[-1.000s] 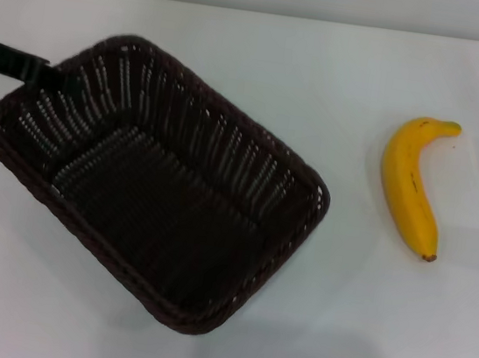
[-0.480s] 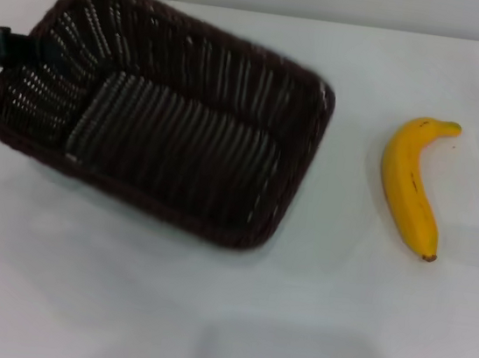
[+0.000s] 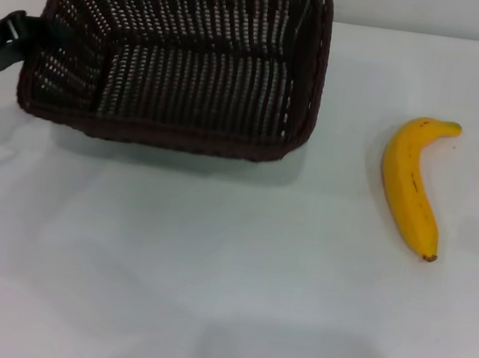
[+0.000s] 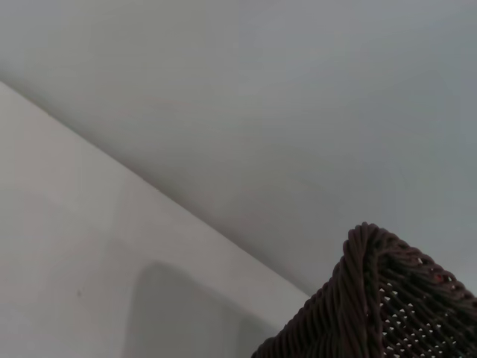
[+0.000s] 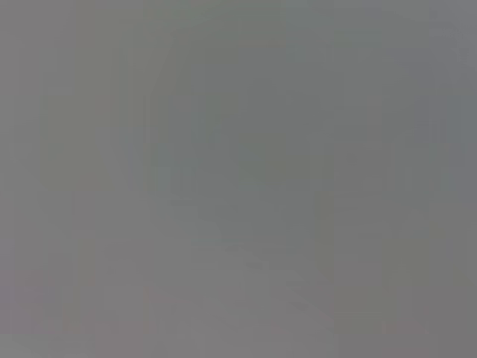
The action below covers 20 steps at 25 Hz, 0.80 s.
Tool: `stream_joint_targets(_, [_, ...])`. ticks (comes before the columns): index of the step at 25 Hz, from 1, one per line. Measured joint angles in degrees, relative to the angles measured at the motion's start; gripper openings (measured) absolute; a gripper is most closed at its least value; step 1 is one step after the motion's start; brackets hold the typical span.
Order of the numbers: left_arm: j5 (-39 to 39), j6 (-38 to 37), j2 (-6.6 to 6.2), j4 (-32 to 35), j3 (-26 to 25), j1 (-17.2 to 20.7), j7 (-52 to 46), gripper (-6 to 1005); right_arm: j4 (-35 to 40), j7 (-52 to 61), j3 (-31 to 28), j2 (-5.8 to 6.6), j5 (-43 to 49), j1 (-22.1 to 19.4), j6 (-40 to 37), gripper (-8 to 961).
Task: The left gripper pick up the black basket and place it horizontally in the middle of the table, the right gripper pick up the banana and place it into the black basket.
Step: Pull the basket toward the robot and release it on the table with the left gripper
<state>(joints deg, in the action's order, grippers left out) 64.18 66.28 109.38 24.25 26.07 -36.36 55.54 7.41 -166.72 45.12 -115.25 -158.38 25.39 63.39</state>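
The black basket [image 3: 312,83] hangs tilted above the table [image 3: 209,272] at the far left, long side across the view, its opening facing me and its shadow on the table below. My left gripper [image 3: 30,38] reaches in from the left edge and is shut on the basket's left short rim. A corner of the basket's rim shows in the left wrist view [image 4: 373,298]. The banana [image 3: 410,188] lies on the table at the right, stem tip far, brown end near, well apart from the basket. My right gripper is out of view; the right wrist view shows only flat grey.
The table's far edge meets a grey wall just behind the basket. A faint shadow lies on the table near the front centre.
The basket has swung from a diagonal lie to a horizontal one. It has risen and moved toward the far left with my left gripper holding it. The banana has not moved.
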Motion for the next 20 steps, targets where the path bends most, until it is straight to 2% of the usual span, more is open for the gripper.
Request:
stream_joint_targets(2, [0.0, -2.86, 1.03, -0.15, 0.31, -0.88, -0.99, 172, 0.15, -0.85, -1.06, 0.06, 0.11, 0.17, -0.39, 723])
stream_joint_targets(4, [-0.35, -4.31, 1.52, -0.96, 0.44, -1.87, -1.18, 172, 0.29, -1.14, -1.24, 0.17, 0.25, 0.33, -0.4, 723])
stream_joint_targets(13, [-1.9, -8.04, 2.52, -4.5, 0.66, -6.13, -1.25, 184, 1.63, -1.64, 0.56, 0.78, 0.52, 0.51, -0.46, 722])
stream_joint_targets(20, [-2.05, -8.37, 2.9, -4.56, 0.65, -6.35, -2.01, 240, 1.69, -1.67, 0.74, 1.0, 0.53, 0.16, -0.21, 722])
